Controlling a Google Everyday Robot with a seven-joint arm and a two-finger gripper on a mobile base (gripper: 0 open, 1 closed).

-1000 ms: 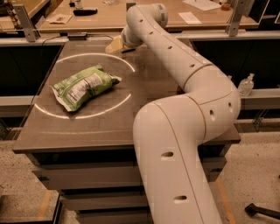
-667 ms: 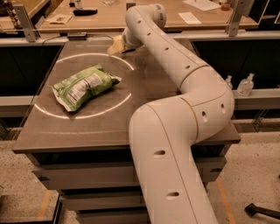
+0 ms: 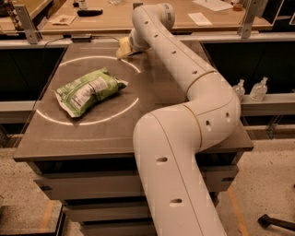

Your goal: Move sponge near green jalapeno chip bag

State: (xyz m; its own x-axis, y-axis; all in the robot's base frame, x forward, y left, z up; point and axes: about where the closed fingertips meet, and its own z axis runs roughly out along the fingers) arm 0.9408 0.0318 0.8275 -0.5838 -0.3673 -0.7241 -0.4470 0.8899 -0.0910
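Observation:
The green jalapeno chip bag lies flat on the left half of the brown table, inside a white circle marking. My gripper is down at the table surface near the far edge, behind and to the right of the bag and well apart from it. Its pale yellow end rests at the table top. The sponge does not show as a separate thing; it is hidden at or under the gripper. My white arm stretches from the front right across the table to the gripper.
Two clear bottles stand on a ledge to the right of the table. Behind the table is a wooden counter with papers and a black object. A metal post stands at the back left.
The elbow of my arm has shifted slightly. The gripper stays at the same spot near the table's far edge. The bag has not moved.

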